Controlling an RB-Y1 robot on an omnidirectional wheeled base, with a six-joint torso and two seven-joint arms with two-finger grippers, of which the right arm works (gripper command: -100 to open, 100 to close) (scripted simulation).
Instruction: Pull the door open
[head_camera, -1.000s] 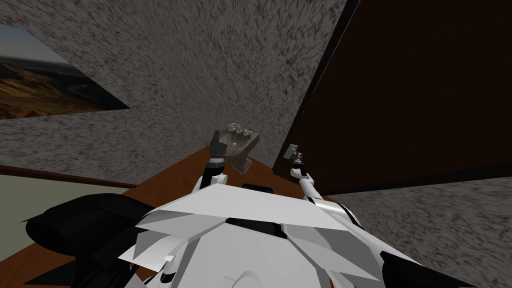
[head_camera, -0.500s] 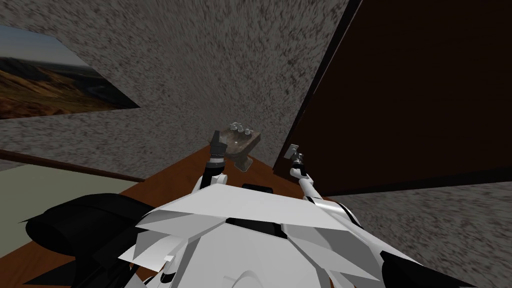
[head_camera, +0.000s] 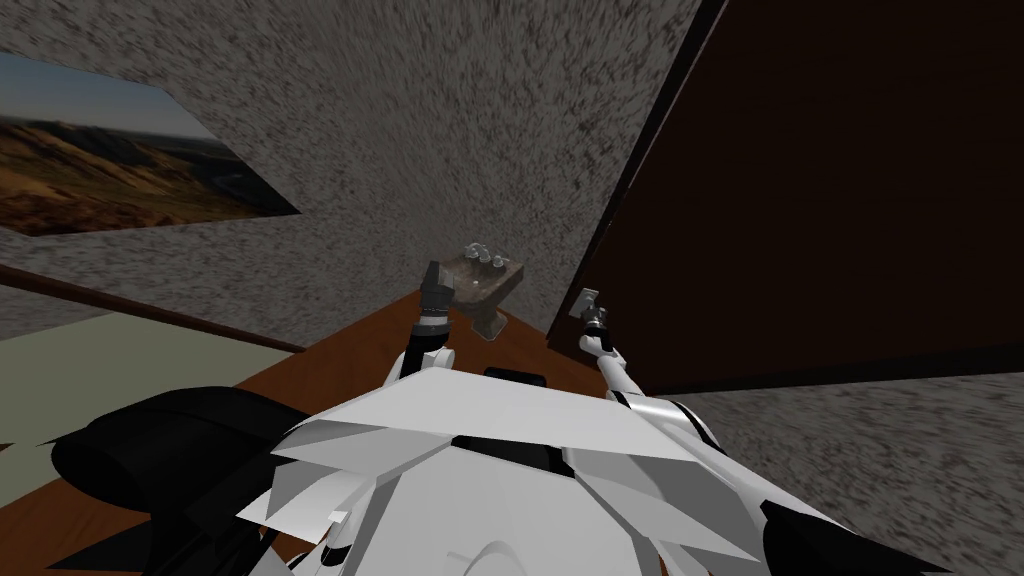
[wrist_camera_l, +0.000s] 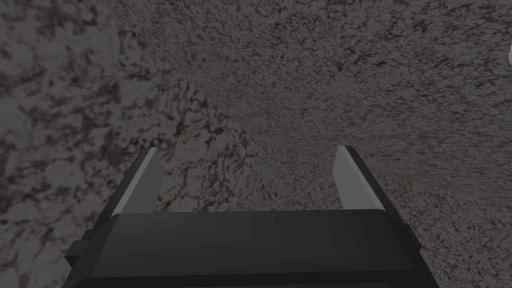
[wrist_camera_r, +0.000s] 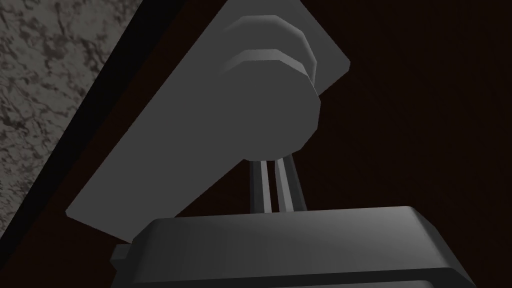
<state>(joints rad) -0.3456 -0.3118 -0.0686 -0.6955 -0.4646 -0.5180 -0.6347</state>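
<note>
The robot has turned slightly; its outstretched right gripper (wrist_camera_r: 272, 162) is clenched just beneath the dark door's (head_camera: 820, 180) knob (wrist_camera_r: 280, 115), while the raised left gripper (wrist_camera_l: 247, 165) gapes, released, at the speckled wall (wrist_camera_l: 300, 75).

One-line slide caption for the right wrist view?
Right gripper, fingers close together, tips behind a round grey knob on a dark brown door.

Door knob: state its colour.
Plain grey knob, like its backing plate; clearest in the right wrist view.
</note>
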